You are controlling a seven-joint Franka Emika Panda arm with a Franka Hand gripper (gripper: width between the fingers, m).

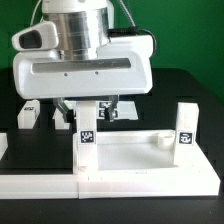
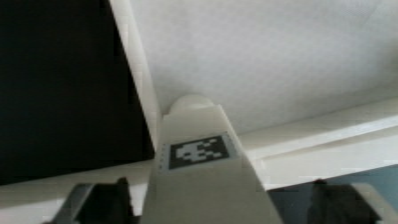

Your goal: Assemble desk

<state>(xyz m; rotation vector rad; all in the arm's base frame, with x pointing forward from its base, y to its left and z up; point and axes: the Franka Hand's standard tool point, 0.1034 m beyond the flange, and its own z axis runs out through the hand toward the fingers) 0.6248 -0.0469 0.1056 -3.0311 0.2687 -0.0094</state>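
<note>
The white desk top (image 1: 130,155) lies flat on the black table with its raised rim up. One short white leg (image 1: 88,130) stands upright at its corner on the exterior view's left, tag facing the camera. A second leg (image 1: 185,128) stands upright at the right corner. My gripper (image 1: 90,110) hangs over the left leg, straddling its upper end. In the wrist view that leg (image 2: 201,150) runs up between my gripper (image 2: 222,205) fingers, over the desk top (image 2: 267,60). One dark finger (image 2: 103,203) sits close against it, and a gap shows before the other finger (image 2: 349,203).
A loose white tagged part (image 1: 27,115) lies at the back on the exterior view's left. Another small tagged part (image 1: 127,108) shows behind the gripper. A low white strip (image 1: 40,185) runs along the front, below the desk top. A green wall closes the back.
</note>
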